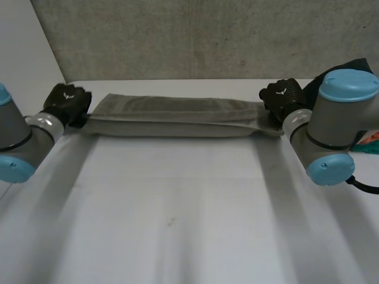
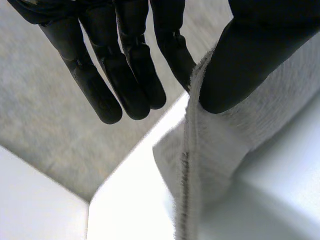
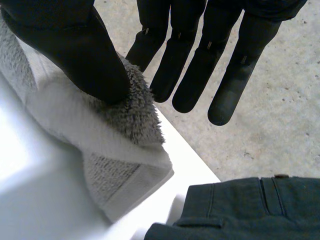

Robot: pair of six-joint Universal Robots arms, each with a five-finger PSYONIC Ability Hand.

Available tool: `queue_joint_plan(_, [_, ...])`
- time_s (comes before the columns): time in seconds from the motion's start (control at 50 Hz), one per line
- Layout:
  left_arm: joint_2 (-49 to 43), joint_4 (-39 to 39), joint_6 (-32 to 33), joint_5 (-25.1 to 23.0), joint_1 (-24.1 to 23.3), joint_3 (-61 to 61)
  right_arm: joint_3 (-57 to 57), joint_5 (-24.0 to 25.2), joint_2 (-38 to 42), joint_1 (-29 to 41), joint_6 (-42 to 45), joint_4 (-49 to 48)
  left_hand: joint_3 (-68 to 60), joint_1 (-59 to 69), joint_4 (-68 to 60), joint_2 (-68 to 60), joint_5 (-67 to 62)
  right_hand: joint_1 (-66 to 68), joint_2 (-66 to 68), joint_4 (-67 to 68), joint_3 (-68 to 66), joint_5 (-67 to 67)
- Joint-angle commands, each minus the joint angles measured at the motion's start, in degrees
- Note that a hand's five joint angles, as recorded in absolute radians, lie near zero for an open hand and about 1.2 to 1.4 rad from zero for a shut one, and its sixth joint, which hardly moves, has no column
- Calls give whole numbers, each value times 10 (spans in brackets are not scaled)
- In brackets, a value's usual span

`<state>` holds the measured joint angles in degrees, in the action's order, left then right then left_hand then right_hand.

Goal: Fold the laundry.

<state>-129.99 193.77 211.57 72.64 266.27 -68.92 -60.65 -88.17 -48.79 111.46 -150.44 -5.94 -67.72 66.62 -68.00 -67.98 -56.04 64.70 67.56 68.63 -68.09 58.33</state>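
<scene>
Both arms stretched toward far side of table. Left hand and right hand well apart, one at each short end of towel. Towel grey, folded into a long narrow strip, held up along far edge of table between the hands.

Left wrist view: thumb pressed on towel's end, pinching the hem against one finger. Other fingers straight, off the cloth. Right wrist view: same grip, thumb clamping a fluffy corner against a finger, remaining fingers straight beyond it.

Head view: backs of hands toward camera, grip hidden. Towel's right tip covered by right forearm.

Right wrist view: jeans on table just beside towel's end, not touching, cut off by frame. In head view just a dark patch behind right arm, hard to make out.
</scene>
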Motion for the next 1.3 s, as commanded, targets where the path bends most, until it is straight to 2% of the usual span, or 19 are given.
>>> queue_joint_plan(0.02, [-10, -21, 60, -15, 34, -10, -39, 0, -57, -4, -21, 8, 75, -64, 78, 78, 59, 153, 124, 114, -119, 117])
queue_joint_plan(0.3, [-25, -80, 103, -1, 28, -4, -32, 0, -86, 7, -35, 34, 254, -243, 256, 256, 237, 153, 124, 114, -119, 117])
queue_joint_plan(0.44, [-29, -100, 112, -7, 30, -2, -31, 1, -80, 10, -35, 35, 279, -268, 282, 282, 262, 153, 124, 114, -119, 117])
queue_joint_plan(0.5, [-32, -110, 118, -10, 28, -2, -31, 1, -76, 9, -36, 35, 182, -171, 185, 185, 165, 153, 124, 114, -119, 117])
queue_joint_plan(0.52, [-32, -113, 118, -10, 28, -2, -31, 1, -75, 8, -36, 36, 95, -84, 98, 98, 78, 153, 124, 114, -119, 117])
queue_joint_plan(0.54, [-32, -121, 123, -13, 27, -2, -32, 0, -74, 7, -37, 36, -102, 114, -100, -100, -119, 153, 124, 114, -119, 117])
queue_joint_plan(0.66, [-10, -156, 123, -10, 28, -3, -39, 0, -73, -4, -37, 49, -123, 134, -120, -120, -140, 153, 124, 114, -119, 117])
queue_joint_plan(0.72, [17, -198, 128, -1, 30, -8, -44, 7, -75, -13, -26, 83, -123, 134, -120, -120, -140, 153, 124, 114, -119, 117])
queue_joint_plan(0.8, [59, -289, 155, 17, 33, -24, -60, 26, -77, -20, 24, 164, -123, 134, -120, -120, -140, 153, 124, 114, -119, 117])
queue_joint_plan(0.92, [134, -462, 261, 39, 44, -118, -126, 49, -97, -40, 203, 353, -123, 134, -120, -120, -140, 153, 124, 114, -119, 117])
queue_joint_plan(1.0, [185, -498, 354, 34, 70, -192, -167, 47, -115, -60, 318, 421, -123, 134, -120, -120, -140, 153, 124, 114, -119, 117])
queue_joint_plan(1.08, [223, -486, 413, 32, 79, -227, -168, 44, -121, -62, 326, 377, -123, 134, -120, -120, -140, 153, 124, 114, -119, 117])
queue_joint_plan(1.12, [233, -480, 406, 30, 73, -227, -164, 43, -120, -61, 313, 361, -123, 134, -120, -120, -140, 153, 124, 114, -119, 117])
queue_joint_plan(1.2, [235, -455, 347, 21, 36, -205, -152, 42, -107, -52, 292, 335, -123, 134, -120, -120, -140, 153, 124, 114, -119, 117])
queue_joint_plan(1.3, [197, -390, 248, 19, -13, -129, -107, 22, -61, -47, 243, 282, -123, 134, -120, -120, -140, 153, 124, 114, -119, 117])
